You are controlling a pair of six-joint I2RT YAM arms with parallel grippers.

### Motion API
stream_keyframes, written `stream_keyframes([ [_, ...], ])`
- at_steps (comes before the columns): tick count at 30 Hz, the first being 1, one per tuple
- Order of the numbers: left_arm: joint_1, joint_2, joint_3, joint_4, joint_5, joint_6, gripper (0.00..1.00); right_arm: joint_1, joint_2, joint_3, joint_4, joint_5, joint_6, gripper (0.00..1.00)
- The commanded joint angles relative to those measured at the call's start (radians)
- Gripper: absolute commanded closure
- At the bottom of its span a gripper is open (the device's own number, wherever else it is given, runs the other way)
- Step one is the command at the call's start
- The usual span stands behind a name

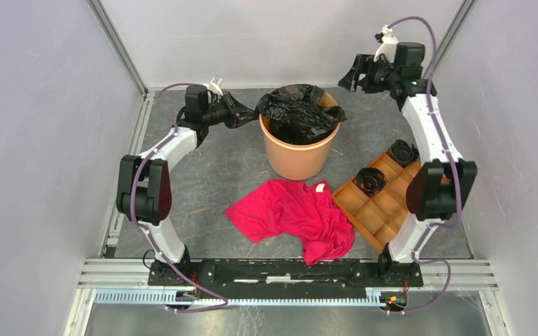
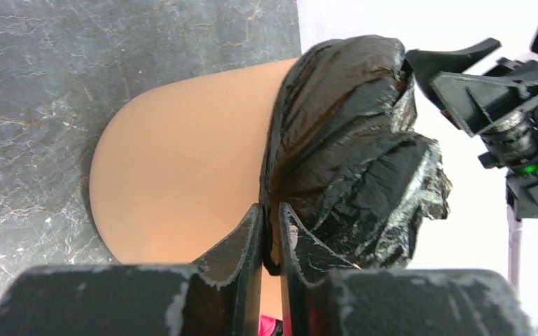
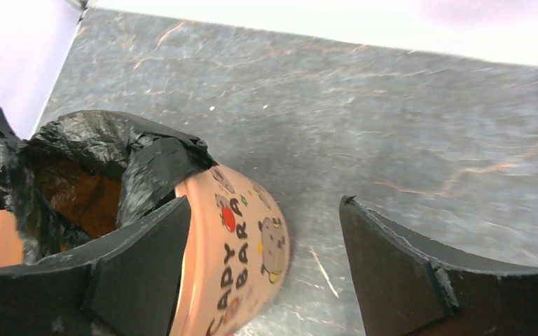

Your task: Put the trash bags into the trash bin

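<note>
The pale-orange trash bin [image 1: 298,157] stands upright at the middle back of the table. A glossy black trash bag [image 1: 298,112] is stuffed into its mouth and bulges over the rim. My left gripper [image 1: 252,112] is at the bin's left rim. In the left wrist view its jaws [image 2: 272,210] stand a narrow slit apart, with a fold of the bag [image 2: 350,140] between the tips and the bin wall [image 2: 182,175] behind. My right gripper [image 1: 354,73] hangs high at the back right, open wide and empty. Its wrist view looks down on the bin [image 3: 245,252] and bag [image 3: 112,154].
A crumpled red cloth [image 1: 294,213] lies in front of the bin. A brown compartment tray [image 1: 385,203] sits to the right, with black rolls [image 1: 370,180] in two cells. Grey walls close in on three sides.
</note>
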Motion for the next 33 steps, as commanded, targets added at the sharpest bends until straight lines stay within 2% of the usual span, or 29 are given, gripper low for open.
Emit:
stream_keyframes([
  [1,-0.001,-0.085,-0.030,0.006,0.018,0.063,0.79,-0.009,-0.195,-0.019,-0.054,0.104,-0.096,0.13],
  [5,-0.012,-0.121,-0.116,0.059,-0.007,0.032,0.78,0.016,-0.311,-0.131,0.079,-0.022,-0.092,0.08],
  [8,-0.013,-0.129,-0.164,0.127,0.011,-0.014,0.78,0.087,-0.325,-0.174,0.182,-0.102,-0.074,0.07],
  [16,-0.014,-0.133,-0.164,0.153,0.053,-0.030,0.78,0.269,-0.179,-0.112,0.234,-0.158,-0.038,0.07],
  [22,-0.014,-0.127,-0.177,0.177,0.088,-0.029,0.77,0.328,-0.081,-0.077,0.241,-0.168,-0.027,0.15],
  [26,-0.014,-0.120,-0.179,0.182,0.113,-0.029,0.77,0.345,-0.050,-0.074,0.275,-0.209,0.006,0.29],
  [29,-0.013,-0.123,-0.180,0.187,0.124,-0.032,0.77,0.354,-0.043,-0.079,0.286,-0.207,0.017,0.48],
  [31,-0.012,-0.128,-0.183,0.187,0.128,-0.030,0.77,0.355,-0.051,-0.081,0.288,-0.197,0.026,0.69],
  [33,-0.011,-0.133,-0.188,0.187,0.132,-0.027,0.77,0.356,-0.076,-0.093,0.290,-0.190,0.035,0.83],
])
